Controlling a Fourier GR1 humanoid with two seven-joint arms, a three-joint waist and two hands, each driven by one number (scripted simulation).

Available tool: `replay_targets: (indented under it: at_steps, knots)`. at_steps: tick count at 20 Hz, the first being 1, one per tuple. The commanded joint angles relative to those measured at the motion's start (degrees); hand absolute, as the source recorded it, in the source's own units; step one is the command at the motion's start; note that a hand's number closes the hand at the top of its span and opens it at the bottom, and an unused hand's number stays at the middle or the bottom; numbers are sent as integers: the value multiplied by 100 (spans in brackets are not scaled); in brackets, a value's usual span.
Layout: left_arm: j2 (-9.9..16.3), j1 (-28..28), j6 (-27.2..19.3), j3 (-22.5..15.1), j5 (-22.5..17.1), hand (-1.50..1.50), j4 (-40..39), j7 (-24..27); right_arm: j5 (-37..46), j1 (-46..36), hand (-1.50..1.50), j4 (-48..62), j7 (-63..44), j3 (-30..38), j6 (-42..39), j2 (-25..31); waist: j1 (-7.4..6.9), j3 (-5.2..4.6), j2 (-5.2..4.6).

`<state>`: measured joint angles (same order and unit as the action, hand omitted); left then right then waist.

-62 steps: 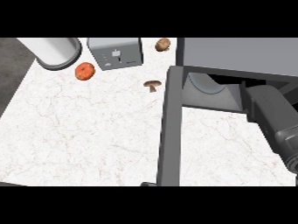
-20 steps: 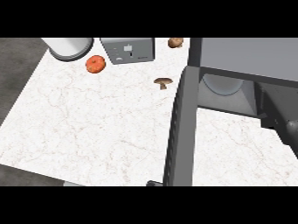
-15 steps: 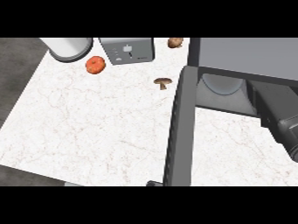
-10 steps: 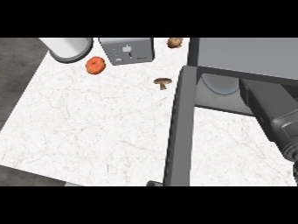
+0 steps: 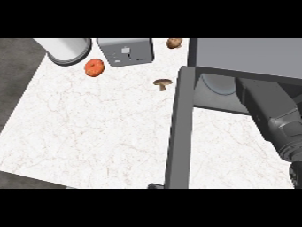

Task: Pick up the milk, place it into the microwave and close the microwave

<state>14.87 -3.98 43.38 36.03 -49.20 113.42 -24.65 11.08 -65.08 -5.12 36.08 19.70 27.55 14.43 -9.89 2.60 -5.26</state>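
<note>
since a moment ago the right forearm (image 5: 274,113) has reached deeper into the microwave (image 5: 257,62); its hand is hidden there, state unclear. milk unseen, likely inside. probably a light, stiff carton, best held round its sides.

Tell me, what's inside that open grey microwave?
The robot's grey right forearm reaches into the grey microwave, and a pale round shape shows beside it. The hand and any milk are hidden.

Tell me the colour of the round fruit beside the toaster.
Orange-red; the fruit lies left of the grey toaster, shown in the head view.
</note>
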Motion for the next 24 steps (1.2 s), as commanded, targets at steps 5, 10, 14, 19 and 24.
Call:
replay_targets:
  at_steps: [5,10,14,19,24]
  knots:
    - [-366,-189,349,-181,397,-150,-131,123,226,-301,-150,64,-215,-222,1,173,234,-257,225]
    - [-758,-395,570,-305,570,-150,-35,294,128,-11,-150,53,5,-153,-354,82,397,-248,292]
    - [-990,-759,806,-565,454,-150,213,276,23,258,-150,35,155,-82,-925,61,541,-244,381]
    - [-921,-585,1193,-949,592,-150,-194,242,-273,435,-150,-100,464,148,-2191,-108,723,-247,395]
    - [-1272,-723,1724,-1462,1221,-150,-268,283,-601,929,-150,-196,894,382,-2827,-520,859,-254,465]
